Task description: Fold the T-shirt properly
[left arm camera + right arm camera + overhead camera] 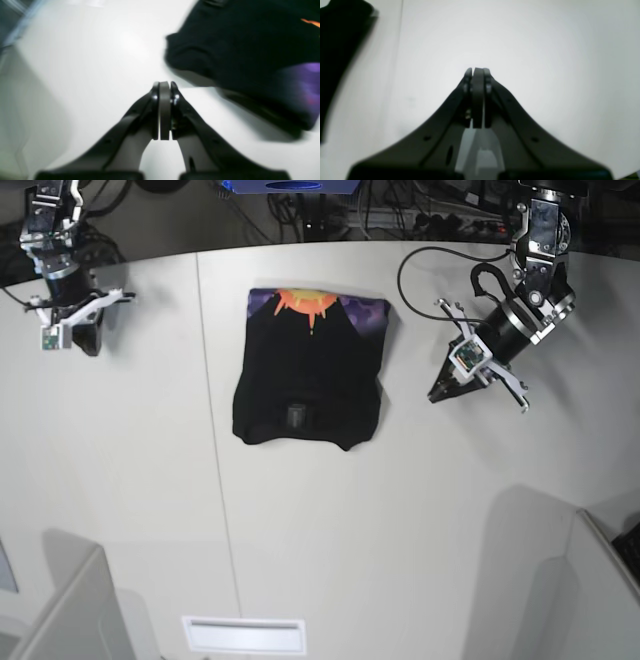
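- My left hand [165, 85] has its two fingers pressed flat together, holding nothing, over bare white table [95, 50].
- In the base view that left hand [440, 392] points down and toward the T-shirt [308, 370], near the shirt's side edge but apart from it.
- Through the left wrist camera I see the T-shirt [237, 45] up and to the right of the fingertips, blurred, with a sliver of orange and a purple patch at the frame's edge.
- My right hand [478, 71] is likewise clamped on nothing, above plain table.
- From the base view the right hand [88, 340] sits near the far corner, well apart from the shirt.
- The T-shirt lies folded into a rough rectangle on the table between the two arms, the orange sunburst and purple print showing along its far edge, a small label on the black part.
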Tool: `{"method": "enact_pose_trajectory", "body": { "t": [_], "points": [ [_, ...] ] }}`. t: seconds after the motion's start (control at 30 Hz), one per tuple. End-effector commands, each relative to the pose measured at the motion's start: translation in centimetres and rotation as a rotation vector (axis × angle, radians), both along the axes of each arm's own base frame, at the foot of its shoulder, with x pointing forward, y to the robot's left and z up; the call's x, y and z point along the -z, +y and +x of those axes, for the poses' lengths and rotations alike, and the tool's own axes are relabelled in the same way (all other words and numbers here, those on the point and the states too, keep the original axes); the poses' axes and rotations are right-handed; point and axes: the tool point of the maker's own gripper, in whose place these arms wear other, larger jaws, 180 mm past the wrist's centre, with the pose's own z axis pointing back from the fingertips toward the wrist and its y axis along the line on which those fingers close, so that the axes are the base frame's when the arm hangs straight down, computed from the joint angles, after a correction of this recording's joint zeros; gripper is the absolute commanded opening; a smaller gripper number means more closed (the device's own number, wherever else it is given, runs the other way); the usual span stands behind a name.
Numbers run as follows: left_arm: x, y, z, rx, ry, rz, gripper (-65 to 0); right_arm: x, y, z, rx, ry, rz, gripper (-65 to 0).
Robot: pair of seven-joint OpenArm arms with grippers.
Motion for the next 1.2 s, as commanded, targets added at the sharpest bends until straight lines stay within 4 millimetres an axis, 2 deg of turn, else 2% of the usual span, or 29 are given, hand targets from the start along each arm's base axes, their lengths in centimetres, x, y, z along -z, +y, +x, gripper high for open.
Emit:
{"method": "enact_pose_trajectory", "body": {
  "t": [0.0,0.07,0.23,0.37,0.53,0.73,0.9,1.17],
  "points": [
    [-1.2,0.8,1.1,-0.018,-0.079,0.002,-65.0,-0.4,-0.8,0.1,0.000,-0.042,-0.042,-65.0],
    [-2.2,1.0,1.2,-0.021,-0.165,-0.010,-65.0,0.0,-0.9,-0.7,-0.023,-0.084,-0.101,-65.0],
    [-2.8,-1.4,-3.5,0.068,-0.181,-0.092,-65.0,0.2,0.8,-3.8,-0.078,-0.146,-0.136,-65.0],
    [-2.4,-1.9,-5.8,0.100,-0.163,-0.138,-65.0,1.3,0.9,-5.5,-0.075,-0.100,-0.127,-65.0],
    [-0.7,-1.8,-8.8,0.111,-0.097,-0.185,-65.0,1.1,1.1,-6.9,-0.092,-0.075,-0.133,-65.0],
    [-1.6,-3.0,-11.8,0.147,-0.078,-0.231,-65.0,-0.3,1.8,-7.8,-0.124,-0.078,-0.148,-65.0],
    [-1.7,-1.8,-13.7,0.109,-0.045,-0.211,-65.0,-0.6,2.2,-10.0,-0.147,-0.032,-0.152,-65.0],
    [-0.4,-1.7,-19.3,0.091,0.111,-0.217,-65.0,0.1,2.5,-14.6,-0.158,0.089,-0.142,-65.0]
  ]
}}
